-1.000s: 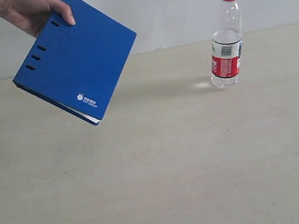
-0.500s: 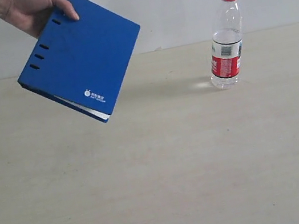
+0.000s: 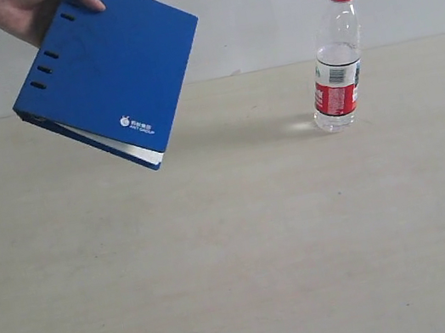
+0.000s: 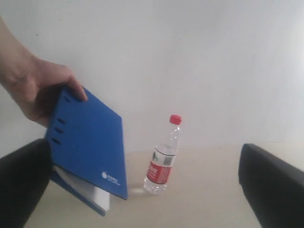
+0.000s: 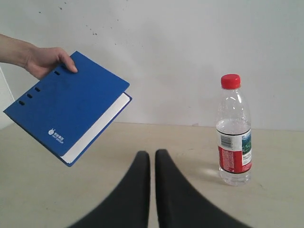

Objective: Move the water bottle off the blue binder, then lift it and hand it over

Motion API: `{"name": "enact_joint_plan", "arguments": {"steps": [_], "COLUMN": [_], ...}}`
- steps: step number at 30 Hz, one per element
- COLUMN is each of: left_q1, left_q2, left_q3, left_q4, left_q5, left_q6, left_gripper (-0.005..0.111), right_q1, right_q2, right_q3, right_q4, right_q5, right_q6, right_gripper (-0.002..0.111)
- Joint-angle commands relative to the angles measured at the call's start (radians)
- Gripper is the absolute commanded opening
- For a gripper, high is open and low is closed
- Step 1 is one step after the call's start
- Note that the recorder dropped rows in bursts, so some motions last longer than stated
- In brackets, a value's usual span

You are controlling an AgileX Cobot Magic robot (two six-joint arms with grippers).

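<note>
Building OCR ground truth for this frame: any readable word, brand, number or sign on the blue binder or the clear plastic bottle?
Royal-blue ring binder: white logo with tiny lettering beside it, too small to read.
Clear plastic water bottle with red cap: red, white and green label carries print and a barcode, all too blurred to read.
No other text in view; nothing can be quoted.

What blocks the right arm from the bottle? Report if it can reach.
Probably yes. The bottle stands upright on the table ahead of the right arm's jaws, which are shut and must open. The binder is held aloft in a hand, well aside.
</note>
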Motion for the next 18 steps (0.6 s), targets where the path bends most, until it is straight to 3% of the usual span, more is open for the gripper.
{"name": "enact_joint_plan", "arguments": {"steps": [1, 18], "left_q1": [0.003, 0.003], "left_q2": [-0.005, -0.005], "left_q3": [0.003, 0.003], "left_q4": [-0.008, -0.008], "left_q5": [-0.080, -0.101], "left_q6": [-0.016, -0.012], "left_gripper": [0.108, 0.108], "right_q1": [0.001, 0.001], "right_q2": [-0.005, -0.005], "right_q3": [0.000, 0.000], "right_q4": [-0.003, -0.003], "right_q5": [-0.011, -0.011], "right_q6": [0.003, 0.003], "right_gripper": [0.001, 0.001]}}
